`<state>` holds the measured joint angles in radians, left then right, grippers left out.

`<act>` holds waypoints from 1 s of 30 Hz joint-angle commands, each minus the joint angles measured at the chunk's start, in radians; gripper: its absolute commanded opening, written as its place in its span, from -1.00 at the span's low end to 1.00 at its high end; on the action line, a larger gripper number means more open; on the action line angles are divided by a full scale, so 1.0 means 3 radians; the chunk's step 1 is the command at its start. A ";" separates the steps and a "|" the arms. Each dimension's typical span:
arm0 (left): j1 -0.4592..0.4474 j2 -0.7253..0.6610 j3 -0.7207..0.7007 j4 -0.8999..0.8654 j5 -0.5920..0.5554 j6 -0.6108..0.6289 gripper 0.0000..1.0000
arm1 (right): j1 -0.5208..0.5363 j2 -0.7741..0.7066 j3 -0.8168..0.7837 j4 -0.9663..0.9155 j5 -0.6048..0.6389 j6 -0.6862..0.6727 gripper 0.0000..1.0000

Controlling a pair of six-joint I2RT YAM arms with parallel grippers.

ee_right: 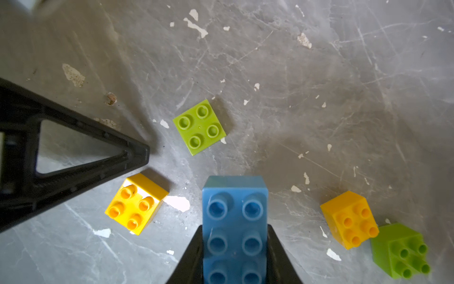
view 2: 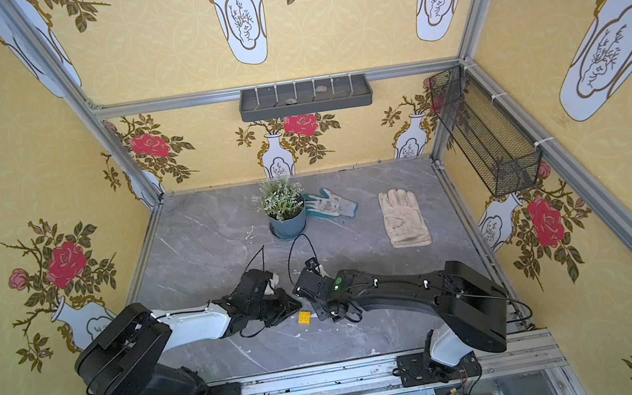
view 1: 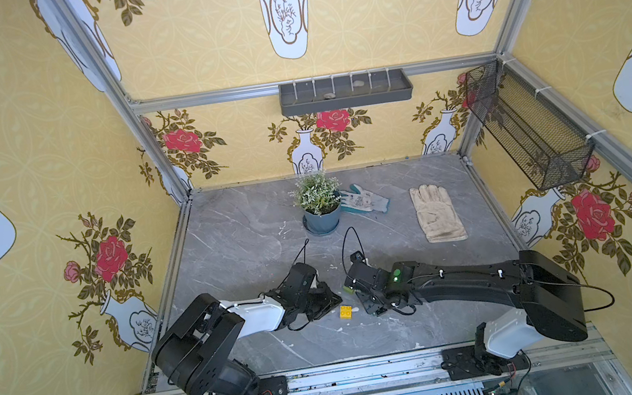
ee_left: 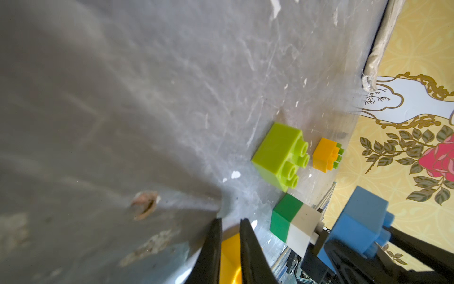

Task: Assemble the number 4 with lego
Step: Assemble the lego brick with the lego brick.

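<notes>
The grey table [view 1: 229,252] is shut in by papered walls on the left, far and right sides, with a metal rail [view 1: 372,371] along the near edge; its left half and near strip lie bare. Both arms reach low to the near centre, tips close together. The left gripper [ee_left: 231,227] has its jaws almost together, and a loose yellow brick [ee_right: 136,204] lies on the table just beside its tip. The right gripper [ee_right: 235,227] clamps the long blue brick [ee_right: 234,196], with a dark green and white stack [ee_left: 292,221] against that brick's underside. A lime brick [ee_right: 199,126] lies apart from both tips, and a yellow and lime pair [ee_right: 348,218] lies tilted, touching each other. At the far side a potted plant [view 1: 321,214], a teal-edged glove [view 1: 365,200] just beside it and a beige glove [view 1: 436,213] sit well apart from the arms
</notes>
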<state>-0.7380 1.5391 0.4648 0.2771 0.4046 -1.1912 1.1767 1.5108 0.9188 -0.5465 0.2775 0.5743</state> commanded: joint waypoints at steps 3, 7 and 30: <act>0.0000 0.0079 -0.0035 -0.0163 -0.0060 -0.0018 -0.63 | 0.0006 -0.0009 -0.0015 0.0091 0.0029 -0.0004 -0.90; 0.0000 0.0091 -0.0041 -0.0157 -0.0059 -0.0023 -0.64 | 0.0005 0.0029 -0.0024 0.0083 0.0039 0.0000 -0.90; 0.0000 0.0146 -0.0021 -0.0174 -0.0060 -0.0008 -0.65 | 0.0030 -0.0085 -0.0222 0.0155 0.0178 0.0140 -0.94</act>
<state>-0.7380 1.5681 0.4648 0.3233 0.4221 -1.1980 1.1843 1.4944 0.8505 -0.4557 0.3008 0.5888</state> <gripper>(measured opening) 0.176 0.326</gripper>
